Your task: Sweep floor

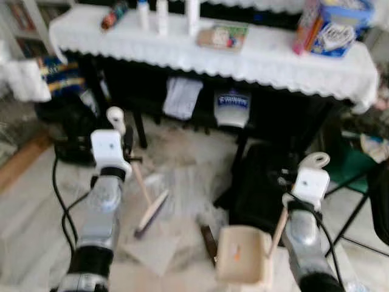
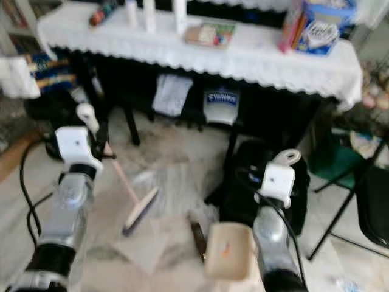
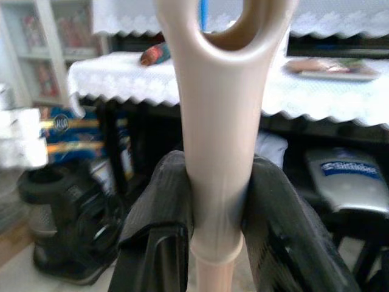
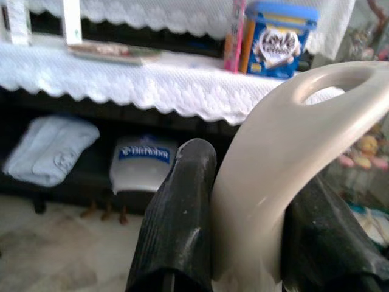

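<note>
Eyes: head-high, facing forward and down — both share the table [image 1: 261,58].
Wrists: close along the fingers [image 3: 158,213] — facing that table.

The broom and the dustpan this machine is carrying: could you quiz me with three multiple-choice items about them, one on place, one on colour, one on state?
1. Where is the broom's brush head?
A. On the floor in front of the robot
B. On the white-clothed table
C. On the folding chair

2. What colour is the dustpan?
A. Bright red
B. Beige
C. Dark blue

3. How does the left hand stand toward the broom's handle?
A. Open, well away from it
B. Shut on it
C. Resting flat on top of it

Answers:
1. A, the brush head lies low on the pale floor, before the table.
2. B, the pan and its looped handle in the right hand are pale beige.
3. B, the left wrist view shows both black fingers pressed against the handle.
</note>
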Tool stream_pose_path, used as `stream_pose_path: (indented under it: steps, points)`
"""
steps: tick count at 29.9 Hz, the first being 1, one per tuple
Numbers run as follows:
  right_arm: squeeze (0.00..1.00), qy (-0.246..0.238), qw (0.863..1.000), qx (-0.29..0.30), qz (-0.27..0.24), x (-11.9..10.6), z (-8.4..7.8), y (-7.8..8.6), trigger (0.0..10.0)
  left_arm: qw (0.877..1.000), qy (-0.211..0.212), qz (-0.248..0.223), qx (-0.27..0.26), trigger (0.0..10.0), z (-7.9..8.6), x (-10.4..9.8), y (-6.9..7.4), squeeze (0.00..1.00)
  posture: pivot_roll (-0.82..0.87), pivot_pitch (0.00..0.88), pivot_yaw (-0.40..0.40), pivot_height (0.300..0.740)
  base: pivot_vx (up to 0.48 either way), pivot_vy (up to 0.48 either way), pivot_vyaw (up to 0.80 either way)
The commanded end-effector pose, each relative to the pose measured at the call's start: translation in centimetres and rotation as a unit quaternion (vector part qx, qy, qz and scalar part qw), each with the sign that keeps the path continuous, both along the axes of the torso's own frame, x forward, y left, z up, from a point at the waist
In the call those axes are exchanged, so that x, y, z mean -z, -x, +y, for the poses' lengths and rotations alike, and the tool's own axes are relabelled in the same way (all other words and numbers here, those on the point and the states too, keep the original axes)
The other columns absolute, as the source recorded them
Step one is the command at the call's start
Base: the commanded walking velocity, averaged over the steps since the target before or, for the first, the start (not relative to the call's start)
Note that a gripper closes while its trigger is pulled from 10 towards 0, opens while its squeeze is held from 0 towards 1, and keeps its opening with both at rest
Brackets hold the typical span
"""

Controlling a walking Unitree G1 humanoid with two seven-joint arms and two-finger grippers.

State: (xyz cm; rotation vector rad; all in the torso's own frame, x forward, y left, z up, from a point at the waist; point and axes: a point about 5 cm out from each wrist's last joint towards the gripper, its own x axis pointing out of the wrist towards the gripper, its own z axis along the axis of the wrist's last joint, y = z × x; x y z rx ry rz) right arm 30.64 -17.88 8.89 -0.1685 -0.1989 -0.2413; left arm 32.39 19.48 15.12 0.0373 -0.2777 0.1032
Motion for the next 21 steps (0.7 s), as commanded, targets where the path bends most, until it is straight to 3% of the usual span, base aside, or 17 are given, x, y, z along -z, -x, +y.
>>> stream_pose_path:
  steps: [1, 21]
  points:
    - [0.0, -0.001, 1.0, 0.021, -0.021, -0.8, -1.4, 0.1, 10.0, 0.999, -0.011, -0.037, 0.018, 10.0, -1.2, -1.7, -0.4, 0.0, 0.04, 0.083, -0.013, 0.74, 0.0, 0.0, 0.0]
    - [0.0, 0.013, 0.999, 0.035, 0.006, 0.5, -1.8, 1.0, 10.0, 0.999, 0.006, -0.015, 0.033, 10.0, -1.7, -0.5, -0.4, 0.0, 0.03, 0.078, -0.013, 0.74, 0.0, 0.0, 0.0]
